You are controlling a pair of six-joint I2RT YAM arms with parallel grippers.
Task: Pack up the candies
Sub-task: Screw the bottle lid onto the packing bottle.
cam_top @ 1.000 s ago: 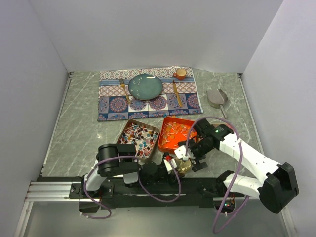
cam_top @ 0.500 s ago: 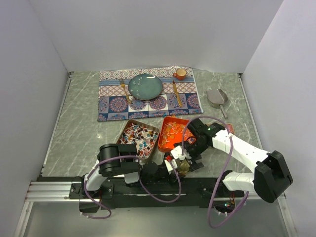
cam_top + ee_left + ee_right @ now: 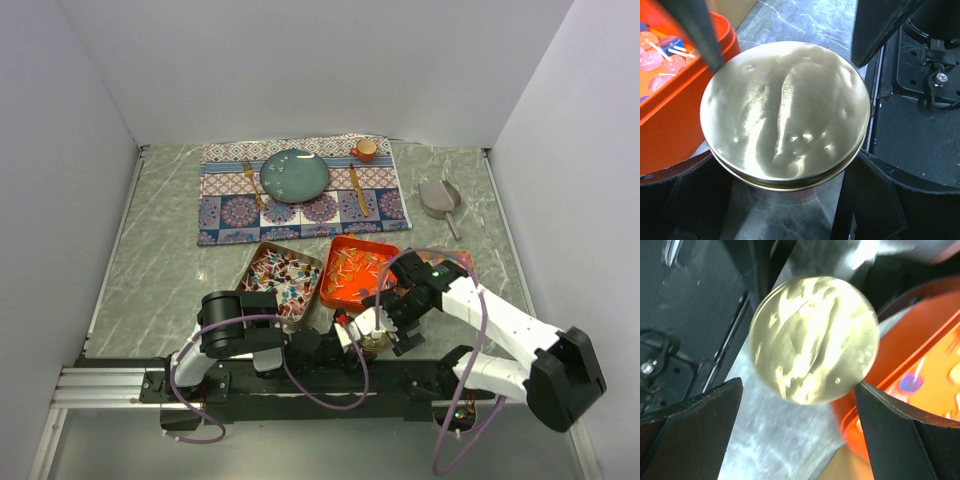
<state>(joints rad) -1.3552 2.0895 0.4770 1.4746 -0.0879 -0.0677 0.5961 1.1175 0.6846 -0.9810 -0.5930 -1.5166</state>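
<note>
Right now, a round tin point(image 3: 373, 343) is being gripped at the near edge of the table point(image 3: 160, 270), its sides being pinched between the widely set fingers of the left gripper point(image 3: 782, 197). Its gold lid point(image 3: 785, 110) is being shown on top, shiny and slightly dented, in both wrist views. Over it, the right gripper point(image 3: 797, 390) is being held fully spread, with one finger being placed on either side of the lid. From its own camera, one finger is being seen right at the rim and the other apart from it, and nothing is being grasped. The candies point(image 3: 355, 268) are being shown lying in their trays just behind the tin. Orange-red ones are being seen in the orange tray point(image 3: 328, 298), right beside the tin, and red-white-blue ones in the metal tray point(image 3: 250, 267) to its left. A few pink and blue pieces on sticks are being caught in the left wrist view, inside the orange tray's wall.
</note>
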